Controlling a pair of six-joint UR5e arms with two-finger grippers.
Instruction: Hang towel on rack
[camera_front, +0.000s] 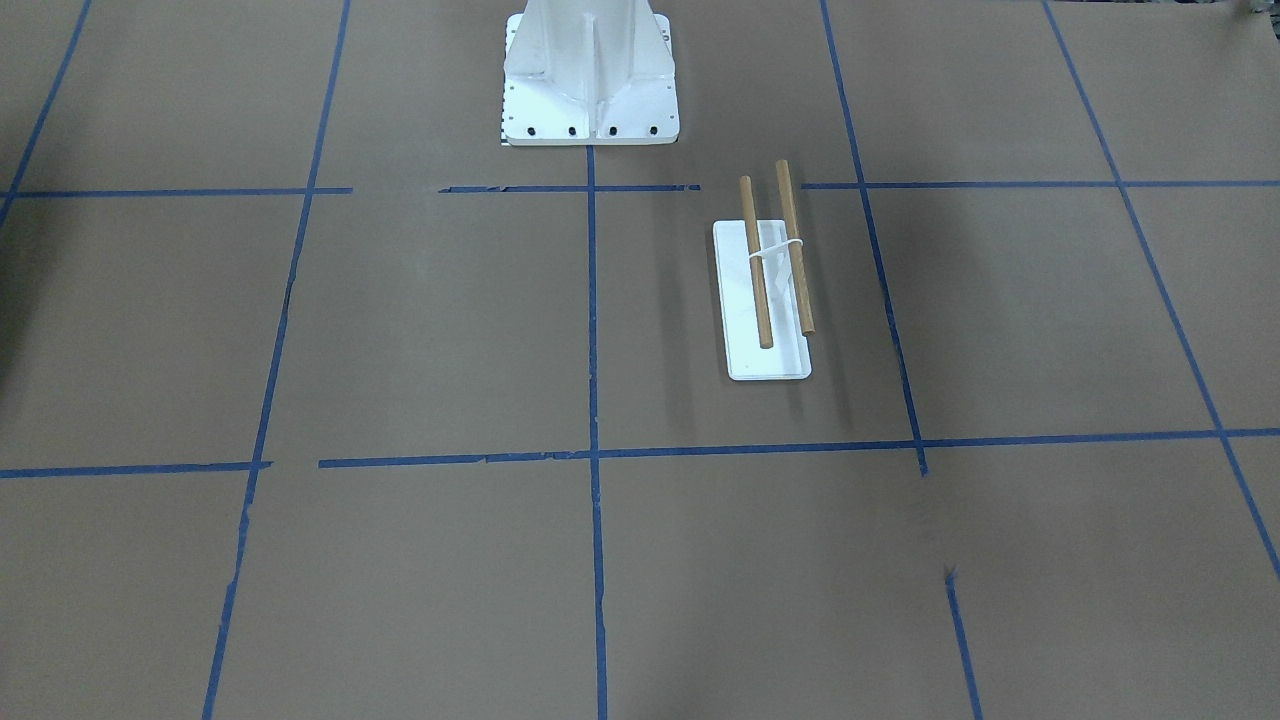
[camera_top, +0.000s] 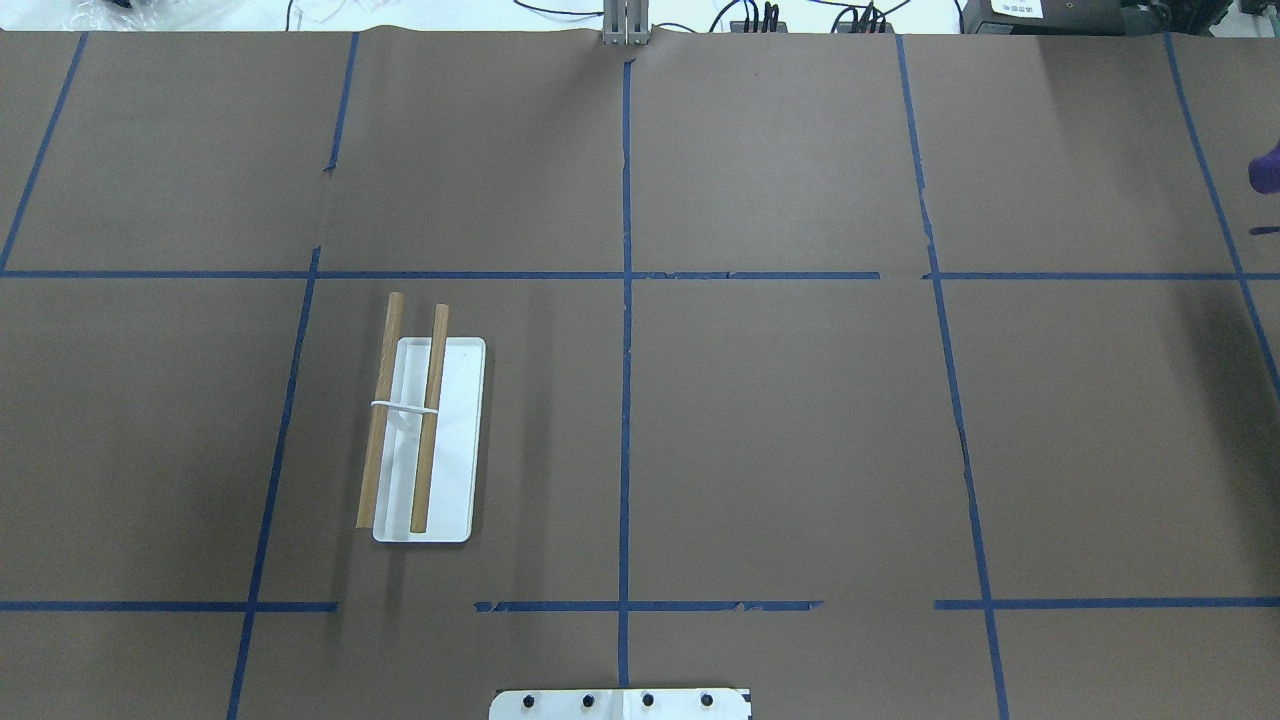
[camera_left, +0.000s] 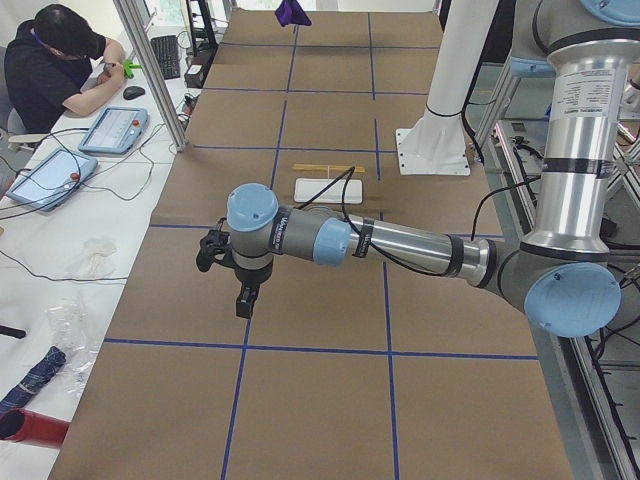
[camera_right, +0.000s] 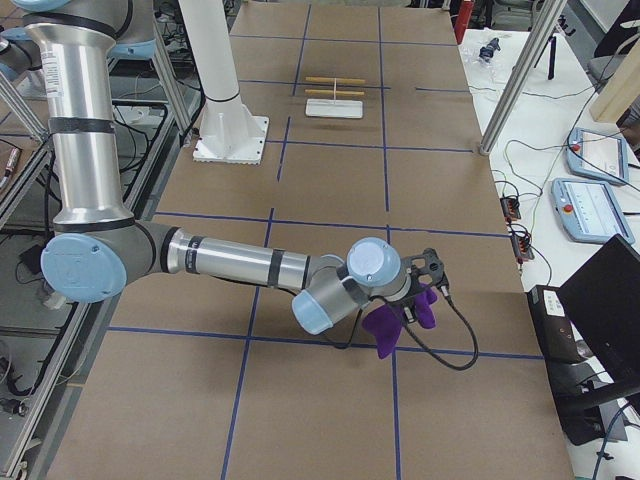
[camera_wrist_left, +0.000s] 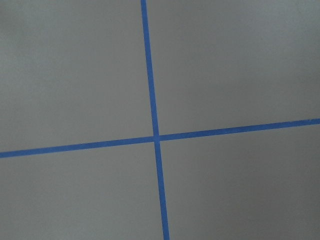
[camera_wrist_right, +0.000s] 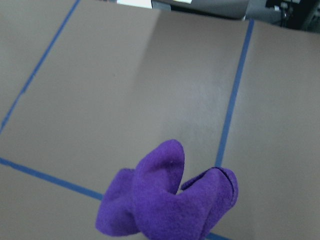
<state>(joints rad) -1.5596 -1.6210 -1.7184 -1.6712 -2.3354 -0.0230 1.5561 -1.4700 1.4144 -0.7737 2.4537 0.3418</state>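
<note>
The towel (camera_right: 400, 322) hung in a bunched purple clump at the right gripper (camera_right: 418, 298), lifted off the desk (camera_top: 800, 450) near its right end, toward the edge farthest from the robot. The fingers were clamped on the towel. The rack (camera_top: 430, 420) stood well apart from it on the desk's left half, both wooden bars bare above the white base. The left gripper (camera_left: 240, 305) hovered over the left end, above crossing tape lines (camera_wrist_left: 156, 137). I could not tell whether its fingers were apart or together.
</note>
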